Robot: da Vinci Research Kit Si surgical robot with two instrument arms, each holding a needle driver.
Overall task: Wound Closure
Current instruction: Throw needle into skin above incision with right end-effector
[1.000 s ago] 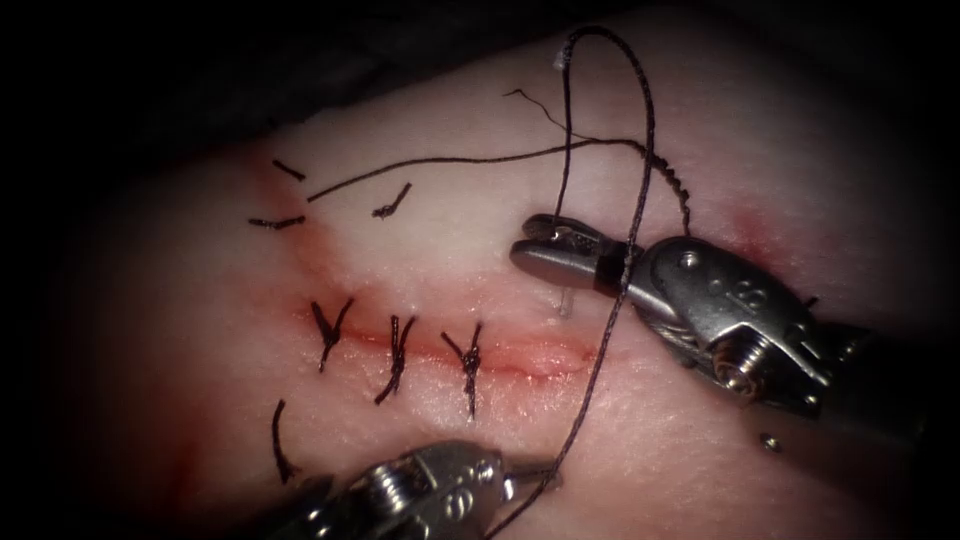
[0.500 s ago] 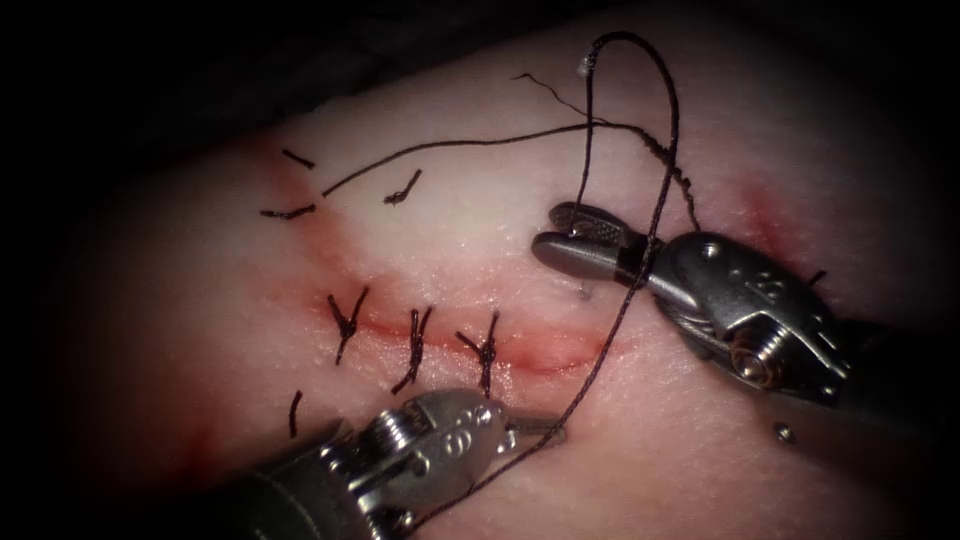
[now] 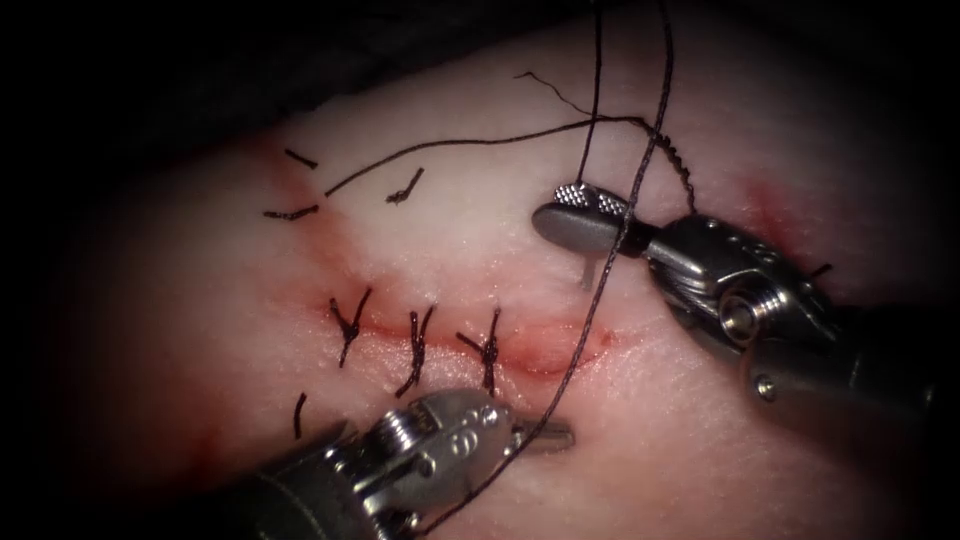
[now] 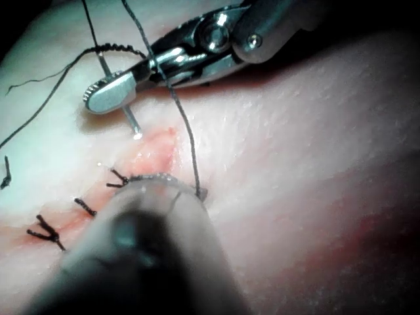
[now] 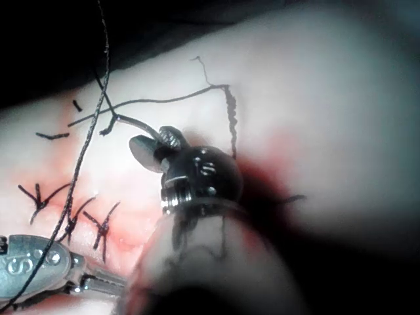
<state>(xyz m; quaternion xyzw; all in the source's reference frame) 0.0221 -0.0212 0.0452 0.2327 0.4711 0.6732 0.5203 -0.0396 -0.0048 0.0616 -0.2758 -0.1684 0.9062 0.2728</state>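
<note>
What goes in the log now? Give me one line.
left claw: shut, empty | right claw: shut on needle near its thread end | needle: outside tissue, by cut's right end | three stitches tied

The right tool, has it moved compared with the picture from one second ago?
Yes. The right tool, holding the needle with thread draped over it, now sits slightly further right and higher, judged against the rightmost stitch on the cut.

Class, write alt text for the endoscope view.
The right end effector holds the needle above the tissue, thread draped over it. The left end effector is crossed by the thread near three stitches.
</note>
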